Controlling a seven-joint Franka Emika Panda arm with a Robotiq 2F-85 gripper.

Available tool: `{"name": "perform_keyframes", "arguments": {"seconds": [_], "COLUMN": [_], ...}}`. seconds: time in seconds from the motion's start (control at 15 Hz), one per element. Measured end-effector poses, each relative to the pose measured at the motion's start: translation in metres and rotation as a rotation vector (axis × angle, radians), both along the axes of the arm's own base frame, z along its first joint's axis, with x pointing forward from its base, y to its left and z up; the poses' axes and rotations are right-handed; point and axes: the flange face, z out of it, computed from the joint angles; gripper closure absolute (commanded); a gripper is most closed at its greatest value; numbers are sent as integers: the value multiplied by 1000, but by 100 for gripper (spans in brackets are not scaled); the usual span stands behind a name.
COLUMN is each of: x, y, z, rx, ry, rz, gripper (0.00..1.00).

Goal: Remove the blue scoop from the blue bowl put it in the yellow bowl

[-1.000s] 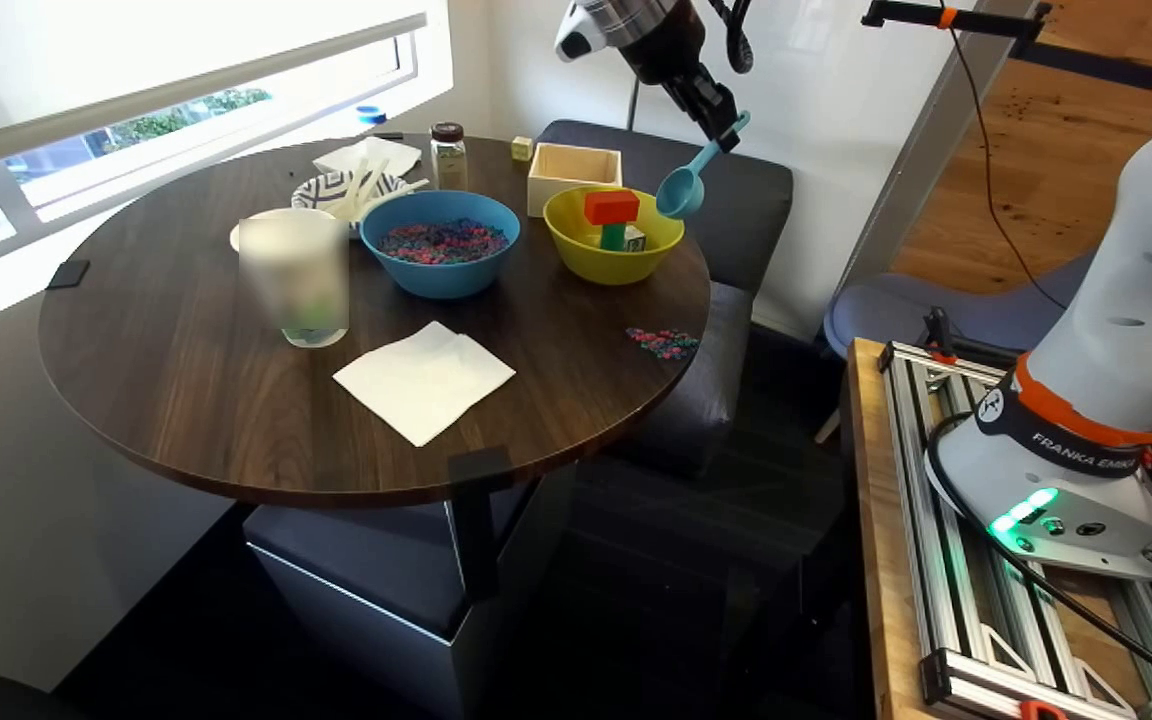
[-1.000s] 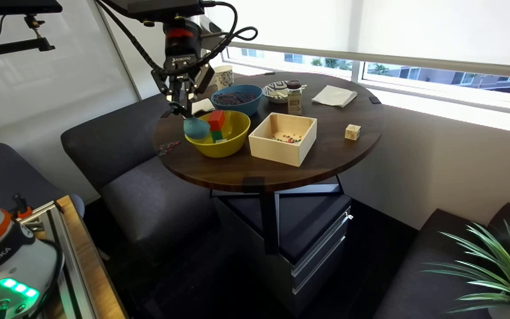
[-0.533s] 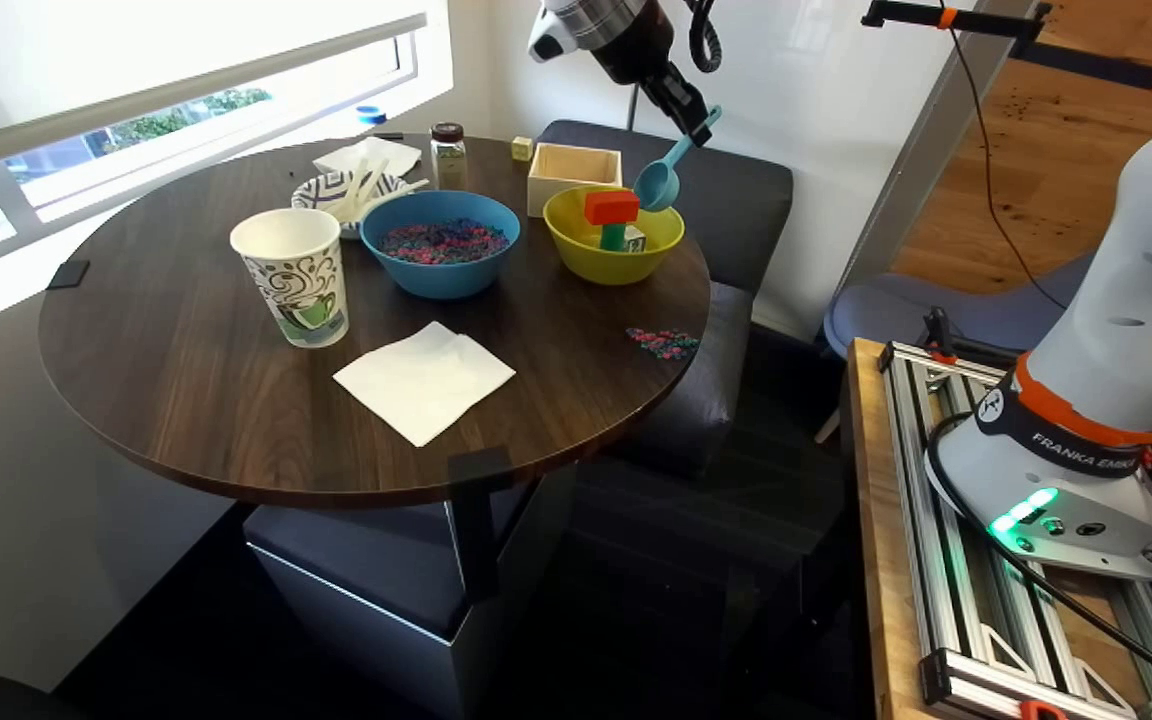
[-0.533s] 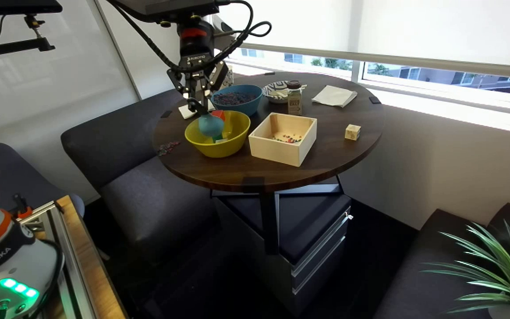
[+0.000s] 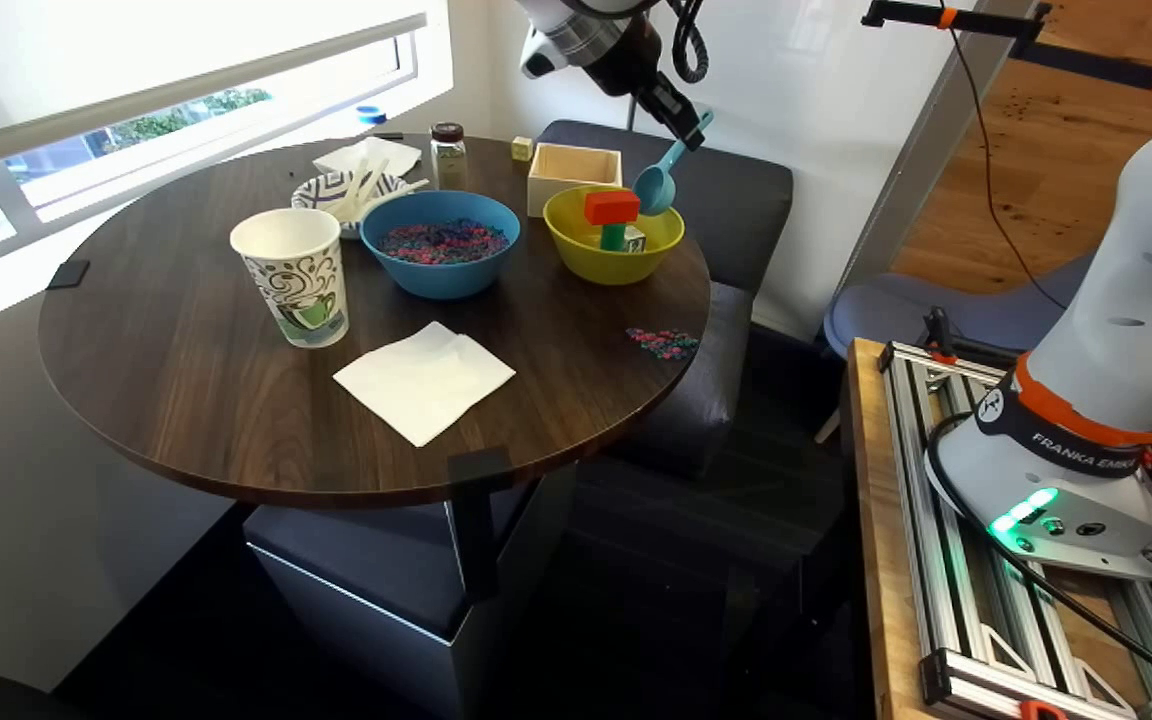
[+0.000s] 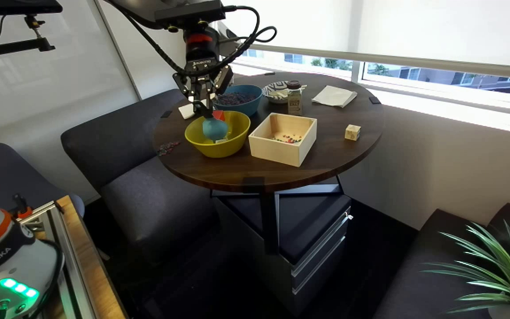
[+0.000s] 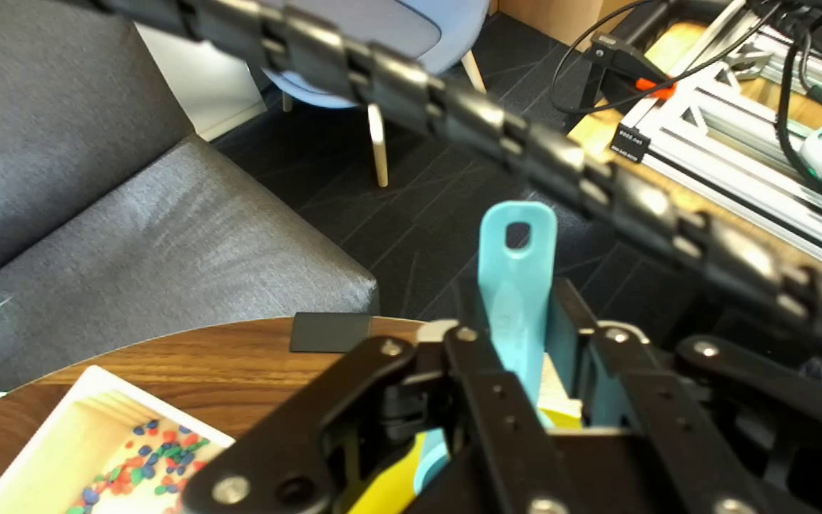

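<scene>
Wrist view: a blurred ribbed cable (image 7: 447, 107) crosses the foreground, beyond which the end effector (image 7: 516, 308) grasps the blue scoop (image 7: 516, 282) by its handle, one jaw at each edge; lower left is a wooden box (image 7: 61, 442) with coloured bits (image 7: 125, 475), followed by the margin of the bench (image 7: 240, 357) and a grey seat (image 7: 240, 250). Nearest in an exterior view, the bench bears a white napkin (image 5: 424, 382), a patterned paper cup (image 5: 301, 285) near it, a patch of reddish grains (image 5: 663, 343) close to the rim, and the blue bowl (image 5: 446, 278) with a similar filling; next comes the yellow bowl (image 5: 608, 265), containing a red block (image 5: 612, 207) above a green block (image 5: 613, 238) and a small printed cube (image 5: 635, 239). In both exterior views the scoop, tilted with its handle upward, has its round end at the mouth of the yellow bowl; whether the two touch cannot be told. Farther off are a patterned dish (image 5: 311, 193) of pale sticks (image 5: 366, 190) and a brown-capped jar (image 5: 450, 160)
</scene>
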Motion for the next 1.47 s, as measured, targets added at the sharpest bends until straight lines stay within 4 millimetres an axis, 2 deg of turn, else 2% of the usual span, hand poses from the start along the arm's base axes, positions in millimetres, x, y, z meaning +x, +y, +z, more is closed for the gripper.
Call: {"name": "perform_keyframes", "arguments": {"seconds": [0.47, 0.53, 0.67, 1.0, 1.07, 1.47], "x": [-4, -4, -4, -4, -4, -3], "y": [10, 12, 13, 14, 14, 13], "z": [-2, -2, -3, -6, -6, 4], "rx": [10, 12, 17, 18, 18, 18], "ry": [55, 57, 64, 74, 74, 52], "rz": [21, 26, 34, 34, 34, 32], "gripper": [94, 51, 43, 6, 1, 0]}}
